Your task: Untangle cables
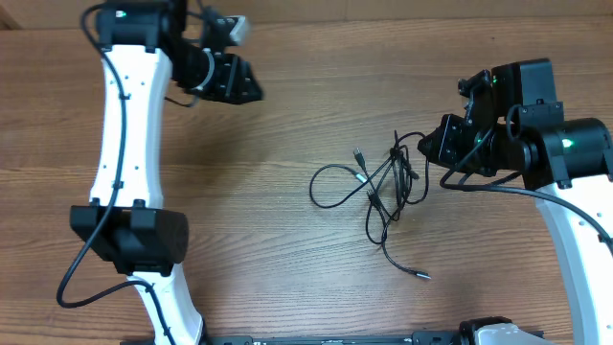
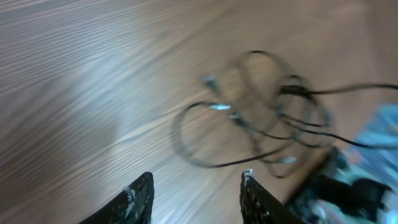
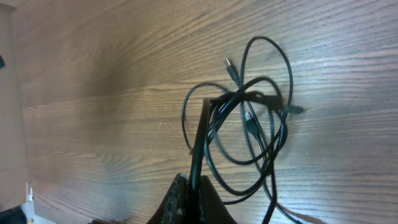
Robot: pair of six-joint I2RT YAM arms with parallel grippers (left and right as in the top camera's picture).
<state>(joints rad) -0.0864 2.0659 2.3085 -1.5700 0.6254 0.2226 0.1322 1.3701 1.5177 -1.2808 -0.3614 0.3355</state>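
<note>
**Pinching one strand: tangle right of centre, bare wood to its left**

On the brown wood-grain table [image 1: 268,278], the thin black cables [image 1: 388,184] with small silver plug ends lie in a knotted heap, right of the middle. One loop [image 1: 330,187] bulges out to the left. A single loose end [image 1: 421,276] with a plug trails toward the near side.

The right gripper [image 1: 431,149] sits at the heap's right rim. Its black fingers [image 3: 186,199] are pressed together on one strand that runs up from them into the knot.

The left gripper [image 1: 247,84] is at the far side of the table, well apart from the heap. Its two black fingertips [image 2: 140,199] stand apart with only bare wood showing between them.

A wide stretch of bare wood separates that gripper from the loop. The white left arm [image 1: 124,134] runs along the table's left side. On the heap's right, the right arm [image 1: 565,153] crowds close, so little room is left there.
</note>
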